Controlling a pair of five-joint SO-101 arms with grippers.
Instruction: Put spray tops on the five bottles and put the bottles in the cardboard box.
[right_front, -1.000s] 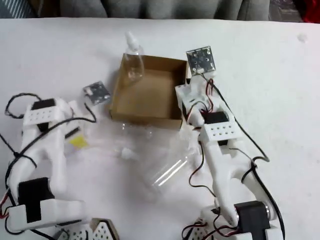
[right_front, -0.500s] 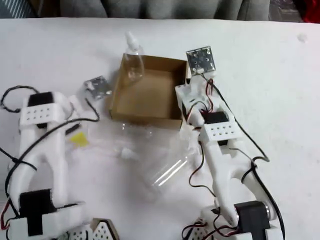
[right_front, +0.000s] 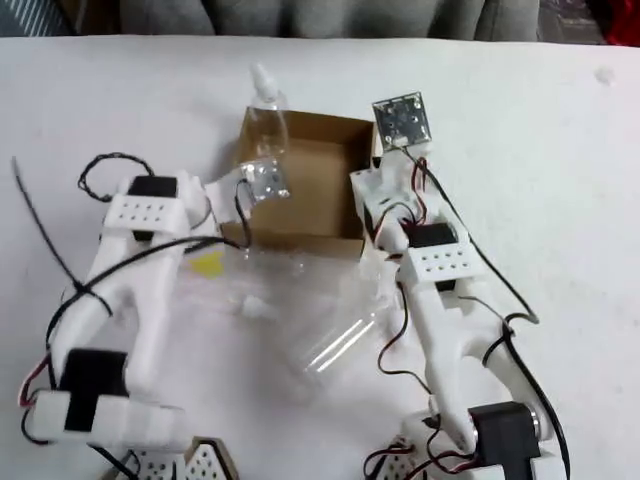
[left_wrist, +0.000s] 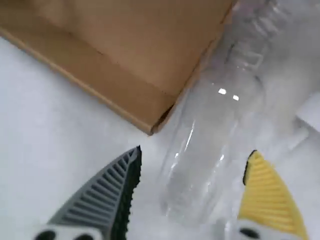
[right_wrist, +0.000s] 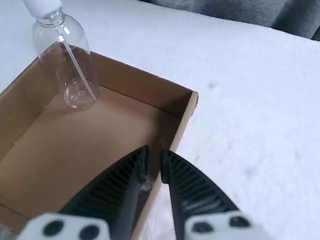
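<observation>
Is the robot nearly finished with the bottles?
Not nearly. One bottle with its spray top leans in the cardboard box. The open left gripper sits around a second bottle lying beside the box. At least one more clear bottle lies on the table, so most remains.

Bright even light; white table (right_front: 560, 200) glares; small glints on clear bottle (left_wrist: 215, 130); shadows faint

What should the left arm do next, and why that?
Probably close the left gripper on the clear bottle: its open fingers stand on either side of that bottle, which lies on the table beside the cardboard box.
</observation>
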